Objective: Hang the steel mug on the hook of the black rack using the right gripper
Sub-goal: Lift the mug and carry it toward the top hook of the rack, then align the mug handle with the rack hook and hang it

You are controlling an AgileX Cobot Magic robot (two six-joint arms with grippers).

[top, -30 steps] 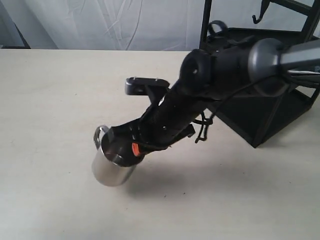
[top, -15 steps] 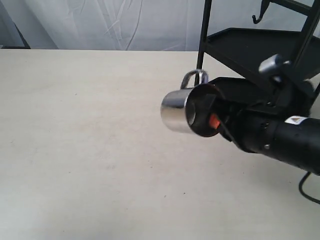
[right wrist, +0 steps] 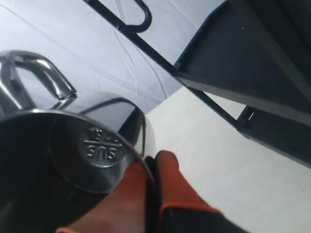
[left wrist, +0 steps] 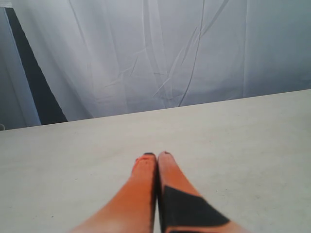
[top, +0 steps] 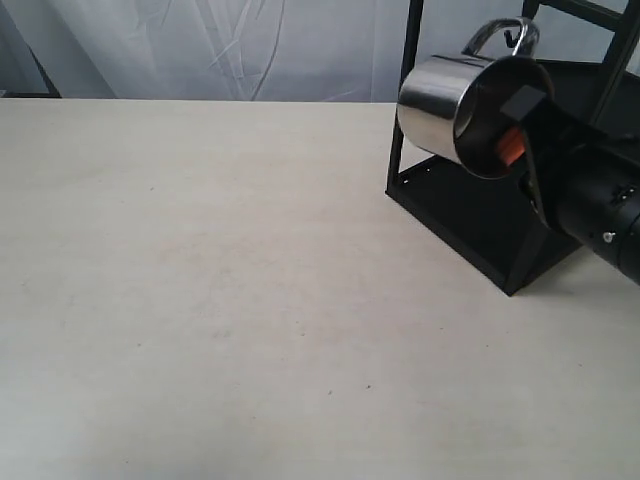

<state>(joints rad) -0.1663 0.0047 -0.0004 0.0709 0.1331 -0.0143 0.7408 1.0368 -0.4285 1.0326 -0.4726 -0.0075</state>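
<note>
the table (top: 200,300) is pale beige and fills the near part of the exterior view. above it, on the right side of that view, the right gripper (top: 515,125) comes in from the right edge as a thick black arm end. its orange pads (top: 510,148) pinch the rim wall of the steel mug (top: 440,105), one finger inside the mug and one outside, so the gripper is closed on the mug. the mug is lifted clear of the table and lies on its side, with the open mouth turned toward the gripper and the shiny bottom end toward the left of the view. its thin looped handle (top: 495,35) points upward.

in the right wrist view the same grip shows from close: the two orange fingers (right wrist: 170,184) press together on the rim of the steel mug (right wrist: 73,145), and letters are stamped on the inside bottom of the mug.

just behind the mug stands the black rack (top: 480,215), with its thin upright post and slanted tray shelves. the hook (top: 515,38) sits near the top of the rack, right next to the mug handle; i cannot tell if they touch.

in the left wrist view the left gripper (left wrist: 156,156) hangs over the bare table with its orange fingers closed together and nothing between them. farthest is a white curtain (left wrist: 170,53).
</note>
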